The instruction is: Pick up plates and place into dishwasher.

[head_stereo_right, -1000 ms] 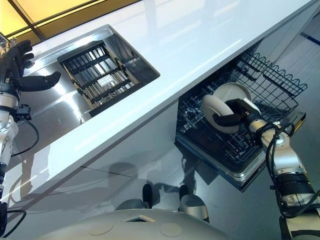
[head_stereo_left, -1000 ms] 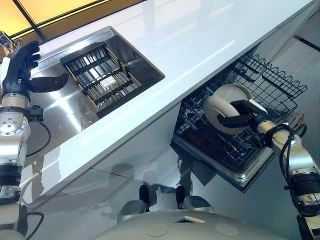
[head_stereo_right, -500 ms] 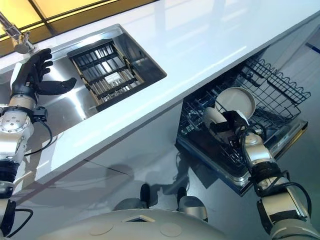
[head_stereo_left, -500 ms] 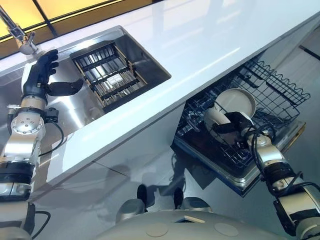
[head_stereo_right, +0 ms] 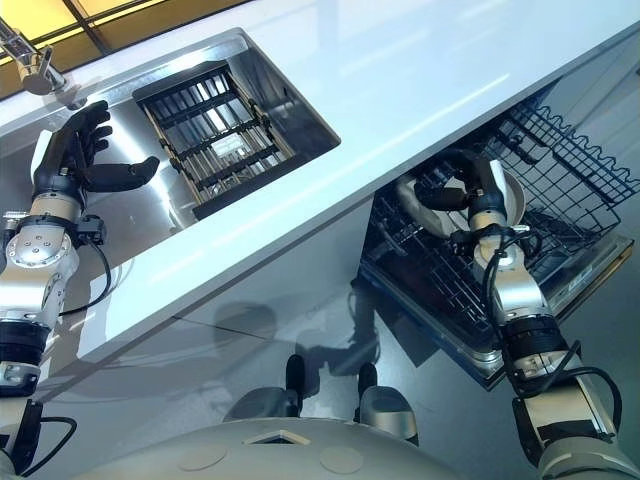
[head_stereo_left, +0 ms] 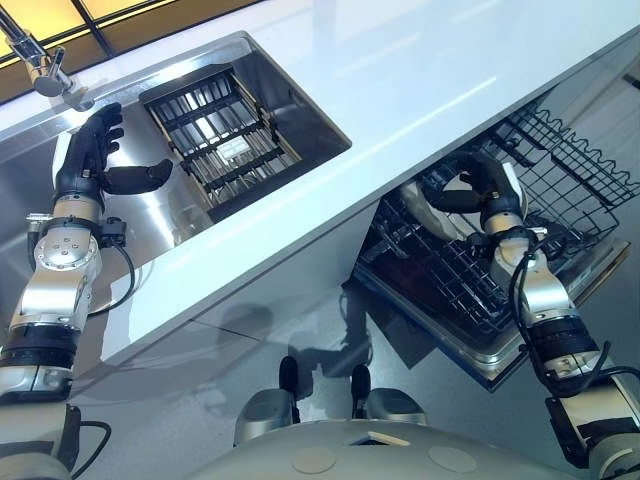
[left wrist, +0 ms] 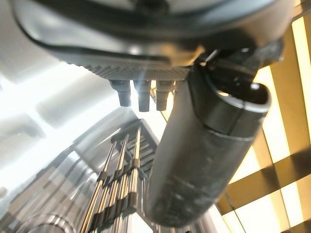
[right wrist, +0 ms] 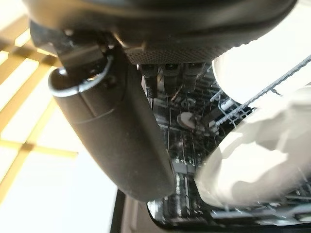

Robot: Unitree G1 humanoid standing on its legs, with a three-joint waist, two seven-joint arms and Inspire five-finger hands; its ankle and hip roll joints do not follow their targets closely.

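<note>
Hovering over the pulled-out dishwasher rack [head_stereo_left: 565,165], the right robot hand [head_stereo_left: 495,190] has straight fingers and a widely spread thumb and grips nothing. Two white plates [right wrist: 248,170] stand on edge in that rack, just beside the hand. The left robot hand [head_stereo_left: 85,165] hangs above the steel sink [head_stereo_left: 165,220], fingers and thumb spread, near a dark drying rack [head_stereo_left: 220,140].

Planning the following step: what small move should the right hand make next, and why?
Probably lift the right hand clear of the dishwasher rack: its fingers look open, and the white plates stand in the rack beside it, ungripped.
</note>
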